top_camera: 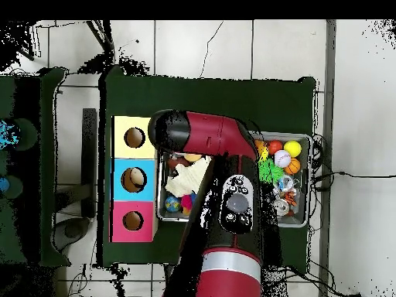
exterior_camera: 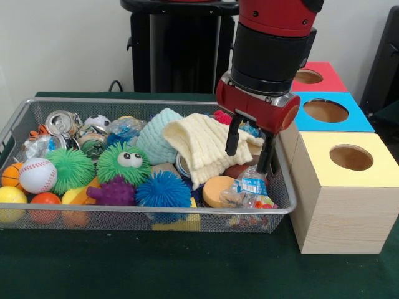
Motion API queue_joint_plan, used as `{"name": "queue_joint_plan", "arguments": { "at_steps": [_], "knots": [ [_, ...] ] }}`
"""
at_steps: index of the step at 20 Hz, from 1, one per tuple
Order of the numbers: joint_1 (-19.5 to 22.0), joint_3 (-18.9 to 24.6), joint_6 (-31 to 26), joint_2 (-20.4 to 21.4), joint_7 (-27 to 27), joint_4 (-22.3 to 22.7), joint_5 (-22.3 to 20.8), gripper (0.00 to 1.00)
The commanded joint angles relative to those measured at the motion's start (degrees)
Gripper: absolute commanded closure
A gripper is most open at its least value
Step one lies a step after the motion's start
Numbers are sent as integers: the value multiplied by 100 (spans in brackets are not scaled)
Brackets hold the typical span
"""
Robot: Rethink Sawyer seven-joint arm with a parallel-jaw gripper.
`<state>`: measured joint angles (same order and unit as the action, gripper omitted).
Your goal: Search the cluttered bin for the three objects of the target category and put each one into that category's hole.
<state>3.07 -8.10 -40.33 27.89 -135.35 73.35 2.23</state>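
Observation:
A wire mesh bin (exterior_camera: 124,101) holds mixed clutter: a baseball (exterior_camera: 38,175), green (exterior_camera: 126,163), blue (exterior_camera: 163,190) and purple (exterior_camera: 115,192) spiky toys, crushed cans (exterior_camera: 60,122), a cream cloth (exterior_camera: 202,146), a teal knit piece (exterior_camera: 159,134) and crinkly plastic packets (exterior_camera: 252,185). My gripper (exterior_camera: 249,148) hangs over the bin's right end, just above the cloth's edge and the packets. It is open, with nothing between its black fingers (exterior_camera: 232,137). In the overhead view the arm (top_camera: 224,155) hides the gripper and most of the bin (top_camera: 311,182); balls (top_camera: 283,158) show beside it.
Three wooden boxes with round holes stand in a row against the bin's right end: yellow-topped (exterior_camera: 351,157) nearest, blue (exterior_camera: 325,110), then red (exterior_camera: 308,76). Overhead they are yellow (top_camera: 134,138), blue (top_camera: 133,179), red (top_camera: 133,220). The table has a dark green cover.

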Motion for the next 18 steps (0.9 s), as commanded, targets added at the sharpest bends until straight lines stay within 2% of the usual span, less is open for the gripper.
{"name": "queue_joint_plan", "arguments": {
  "at_steps": [1,18],
  "knots": [
    [41,482,309,-21,23,753,-215,0],
    [-28,433,288,-49,-129,755,-178,0]
  ]
}}
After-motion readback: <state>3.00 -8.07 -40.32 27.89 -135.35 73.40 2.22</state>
